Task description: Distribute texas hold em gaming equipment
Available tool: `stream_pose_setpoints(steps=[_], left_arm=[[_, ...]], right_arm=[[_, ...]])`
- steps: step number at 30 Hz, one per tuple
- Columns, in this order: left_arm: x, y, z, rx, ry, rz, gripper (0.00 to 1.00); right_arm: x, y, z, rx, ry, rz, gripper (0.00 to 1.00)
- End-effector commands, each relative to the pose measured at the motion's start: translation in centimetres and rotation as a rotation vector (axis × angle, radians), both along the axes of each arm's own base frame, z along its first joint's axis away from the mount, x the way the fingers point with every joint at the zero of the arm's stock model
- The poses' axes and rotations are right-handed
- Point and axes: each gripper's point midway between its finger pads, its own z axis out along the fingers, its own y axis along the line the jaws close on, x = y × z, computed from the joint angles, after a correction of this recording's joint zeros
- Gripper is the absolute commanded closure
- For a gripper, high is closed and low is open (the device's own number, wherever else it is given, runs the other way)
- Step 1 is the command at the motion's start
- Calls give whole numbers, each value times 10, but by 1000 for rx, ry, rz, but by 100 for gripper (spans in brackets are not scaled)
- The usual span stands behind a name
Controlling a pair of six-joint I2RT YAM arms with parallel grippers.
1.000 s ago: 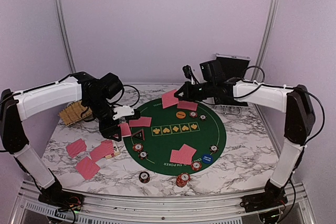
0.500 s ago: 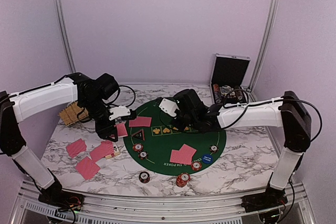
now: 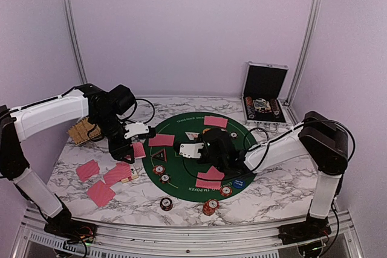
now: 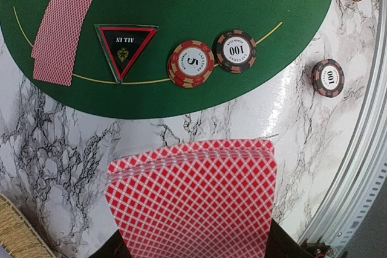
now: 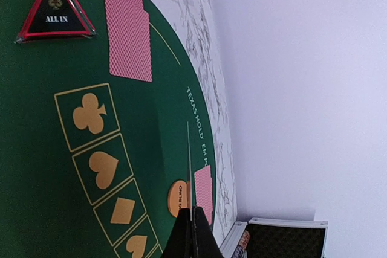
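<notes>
Top view: the left arm bends in from the left, left end effector (image 3: 132,148) low at the green mat's (image 3: 254,149) edge. The right arm lies flat across it, right end effector (image 3: 188,148) mid-mat.

Left wrist: clamped on a stack of playing cards (image 4: 193,200) over the bench (image 4: 60,149).

Right wrist: pinched tight on a single card (image 5: 188,161), seen edge-on.

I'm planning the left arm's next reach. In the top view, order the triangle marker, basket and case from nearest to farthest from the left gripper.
From the left gripper:
1. Triangle marker, just to its right, at the mat's edge.
2. Basket, to its left and farther back.
3. Case, far right at the back.
</notes>
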Motion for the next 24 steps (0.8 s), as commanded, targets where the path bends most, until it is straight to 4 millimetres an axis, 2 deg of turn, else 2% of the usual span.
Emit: stream_pose_setpoints(steps=[1,11,20,24], left_arm=[[-3,3,8,-2,6,4,40],[-1,0,6,-4,14,3,40],[1,-1,8,-7,10,5,40],[1,-2,9,-11,11,5,40]], right_arm=[[-11,42,8,53,0,123,100],[-23,64,-29,71,183,177,100],[-41,60,-60,47,329,195,100],[-34,47,-61,21,286,140,100]])
